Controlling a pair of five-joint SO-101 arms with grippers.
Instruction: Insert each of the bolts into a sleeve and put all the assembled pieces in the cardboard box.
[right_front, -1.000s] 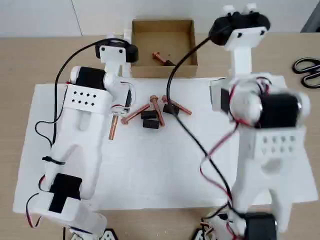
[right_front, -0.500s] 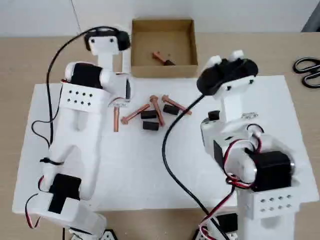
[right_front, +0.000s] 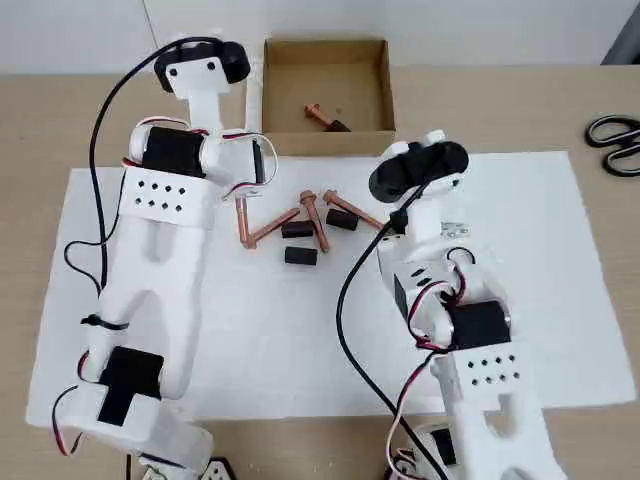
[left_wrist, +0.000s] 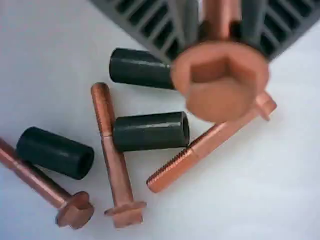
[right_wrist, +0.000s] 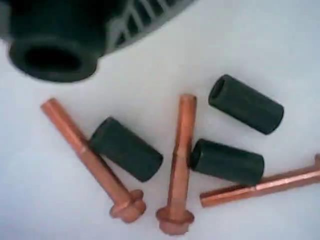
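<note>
My left gripper (right_front: 243, 203) is shut on a copper bolt (right_front: 241, 222), whose hex head (left_wrist: 220, 80) faces the left wrist camera. The bolt hangs just left of the pile on the white sheet. My right gripper (right_front: 396, 224) is shut on a black sleeve (right_wrist: 52, 50), open end toward the right wrist camera, just right of the pile. Three loose sleeves (right_front: 297, 229) (right_front: 301, 255) (right_front: 341, 219) and three loose bolts (right_front: 272, 227) (right_front: 314, 220) (right_front: 352, 210) lie between the grippers. The cardboard box (right_front: 385, 90) at the back holds one assembled piece (right_front: 325, 118).
A white sheet (right_front: 300, 340) covers the table's middle, bare in front of the pile. Scissors (right_front: 615, 140) lie at the far right edge. Black cables loop from both arms over the sheet.
The right arm has swung left and drawn in to the pile's right side. The left arm has carried its bolt right and farther back, closer to the pile.
</note>
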